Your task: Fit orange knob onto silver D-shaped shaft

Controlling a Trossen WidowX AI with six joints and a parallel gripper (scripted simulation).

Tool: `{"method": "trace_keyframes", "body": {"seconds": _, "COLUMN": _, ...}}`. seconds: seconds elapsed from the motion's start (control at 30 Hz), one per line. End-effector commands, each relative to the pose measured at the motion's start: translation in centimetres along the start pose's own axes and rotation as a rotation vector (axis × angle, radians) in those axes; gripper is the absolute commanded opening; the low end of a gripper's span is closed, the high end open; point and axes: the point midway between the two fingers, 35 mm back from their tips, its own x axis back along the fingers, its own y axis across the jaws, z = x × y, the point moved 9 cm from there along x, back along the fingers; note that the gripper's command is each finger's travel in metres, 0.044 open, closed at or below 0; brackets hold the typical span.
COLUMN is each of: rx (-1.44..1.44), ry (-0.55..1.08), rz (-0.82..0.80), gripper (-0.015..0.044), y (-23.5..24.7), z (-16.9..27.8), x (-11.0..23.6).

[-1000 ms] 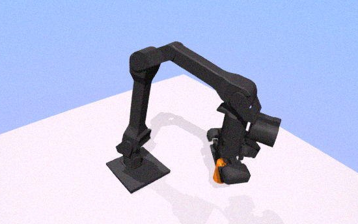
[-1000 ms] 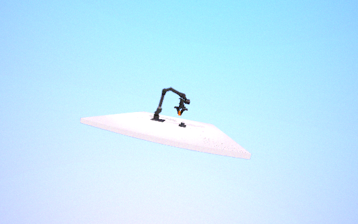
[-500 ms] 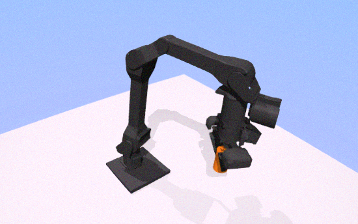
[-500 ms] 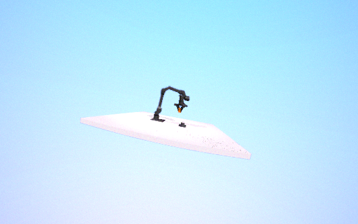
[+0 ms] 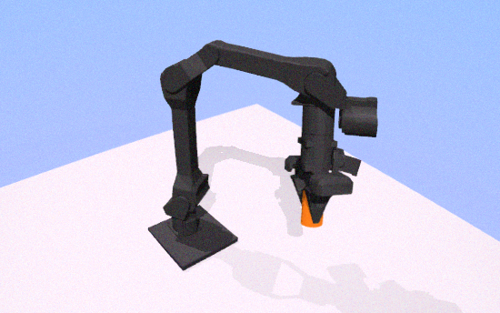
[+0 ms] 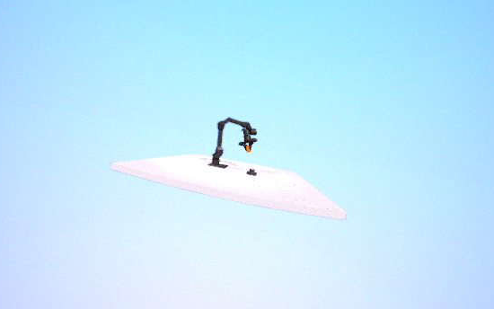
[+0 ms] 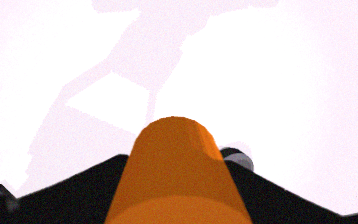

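While the arm (image 5: 186, 136) arches up from its dark square base plate (image 5: 220, 241) on the white table (image 5: 86, 218), the top view lists the gripper (image 5: 313, 209) pointing straight down, right of the base, its jaws closed partway around the orange knob (image 5: 310, 217); the knob hangs upright between the dark fingers (image 5: 320, 210), its lower end showing below them, lifted above the table with the arm's shadow beneath. Exterior view, from far off: the same arm (image 6: 221, 139) on the table (image 6: 287, 193), very small; the knob (image 6: 247, 148) is an orange speck at the gripper (image 6: 247, 146), held in the air well above the surface; a small dark pedestal (image 6: 251, 172) sits on the table below and slightly right of it, apart from the knob; the shaft is too small to make out. Wrist view: the knob (image 7: 177, 170) fills the lower middle, gripped between the black fingers at either side; a small grey rounded part (image 7: 240, 159) peeks out just right of the knob, its identity unclear; pale shadows cross the table (image 7: 305, 75) beyond.
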Motion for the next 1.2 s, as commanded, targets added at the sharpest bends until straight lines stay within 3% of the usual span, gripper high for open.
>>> {"method": "trace_keyframes", "body": {"seconds": 0.0, "rx": -0.005, "ry": -0.007, "rz": 0.09, "gripper": 0.0, "y": 0.6, "z": 0.1, "x": 0.9}}
{"method": "trace_keyframes", "body": {"seconds": 0.73, "rx": -0.008, "ry": -0.006, "rz": 0.561, "gripper": 0.0, "y": 4.1, "z": 0.4, "x": 4.2}}
{"method": "trace_keyframes", "body": {"seconds": 1.17, "rx": -0.009, "ry": -0.007, "rz": 0.638, "gripper": 0.0, "y": 4.8, "z": 0.4, "x": 3.9}}
